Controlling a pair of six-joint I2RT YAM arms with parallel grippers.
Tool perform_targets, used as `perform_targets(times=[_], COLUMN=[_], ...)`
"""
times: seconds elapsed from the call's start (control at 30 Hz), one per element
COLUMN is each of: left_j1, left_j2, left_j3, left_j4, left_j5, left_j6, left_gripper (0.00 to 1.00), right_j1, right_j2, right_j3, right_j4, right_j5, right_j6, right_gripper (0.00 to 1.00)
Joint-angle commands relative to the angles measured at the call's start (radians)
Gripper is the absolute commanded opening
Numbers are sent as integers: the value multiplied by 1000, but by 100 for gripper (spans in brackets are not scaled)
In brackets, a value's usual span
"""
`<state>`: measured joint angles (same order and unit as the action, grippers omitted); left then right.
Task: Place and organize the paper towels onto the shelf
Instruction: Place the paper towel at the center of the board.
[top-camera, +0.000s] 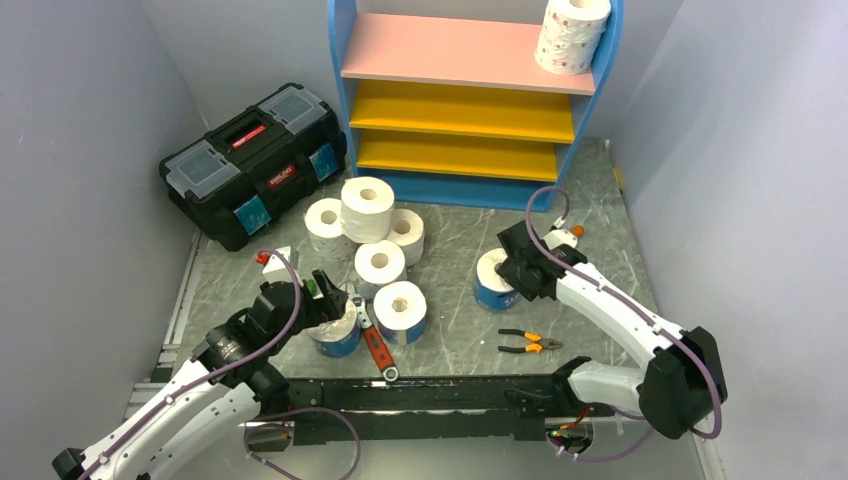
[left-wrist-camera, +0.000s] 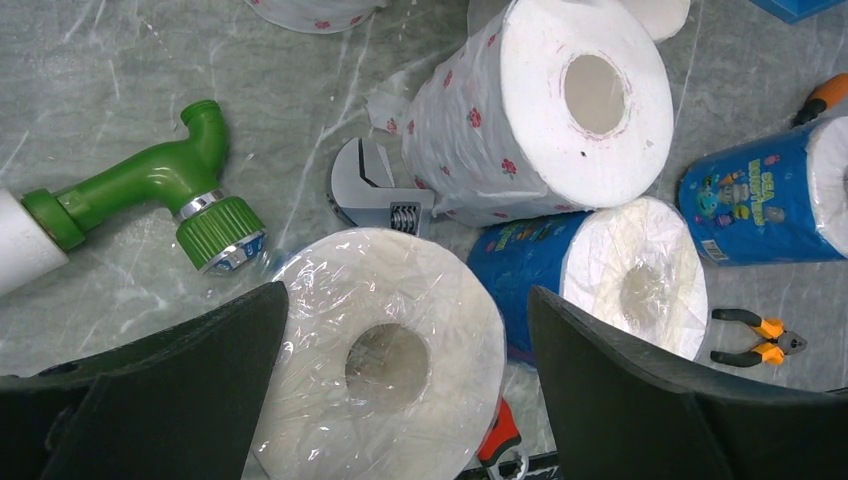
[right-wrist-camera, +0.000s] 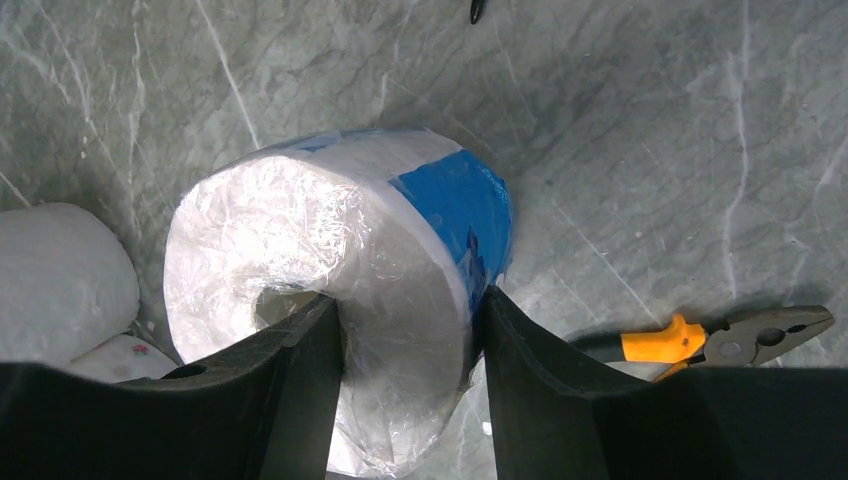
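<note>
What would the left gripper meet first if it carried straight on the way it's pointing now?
The plastic-wrapped paper towel roll directly ahead. The left gripper has its fingers open on either side of the roll's top face, with the core hole roughly between them. Depth is unclear, but nothing lies in between.

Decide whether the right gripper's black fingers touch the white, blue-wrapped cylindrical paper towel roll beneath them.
Touching. The right wrist view shows the right gripper pinching the blue-wrapped roll, both fingers pressed into its plastic, no gap.

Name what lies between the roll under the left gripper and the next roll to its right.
A red-handled wrench, lying flat; the top view shows it.
</note>
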<state>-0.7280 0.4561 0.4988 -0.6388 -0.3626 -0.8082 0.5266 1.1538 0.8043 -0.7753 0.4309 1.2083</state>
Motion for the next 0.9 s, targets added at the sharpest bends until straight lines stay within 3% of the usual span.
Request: perform_targets(times=[0.0,0.07,0.33,0.5,0.7,0.87], left_j1=[-2,-3,-2,-2,-3,-3], left_j2=[20,28,53,73,72,52], left_j3=[-11,-10,-11,-14,-13,-30], left_j4=[32,35,53,65,54,58], left_j5=[47,52,56,66,62,63], left_j6=[-31,-29,-16,-14,-14,-19], left_gripper=[96,96,96,96,96,96], right_j1=[-4,-4,-5,-28,-84,-140], right_j2=[48,68,21,-12,-94,-177], right_j3=[80,93,99,87,17,-58], right_j4=[70,60,62,66,115,210], right_j5=[0,-3,-1,-32,-111,-224], right_j6=[6,-2,-81,-132,-203,-270], right_gripper=[0,5,61,76,81,75])
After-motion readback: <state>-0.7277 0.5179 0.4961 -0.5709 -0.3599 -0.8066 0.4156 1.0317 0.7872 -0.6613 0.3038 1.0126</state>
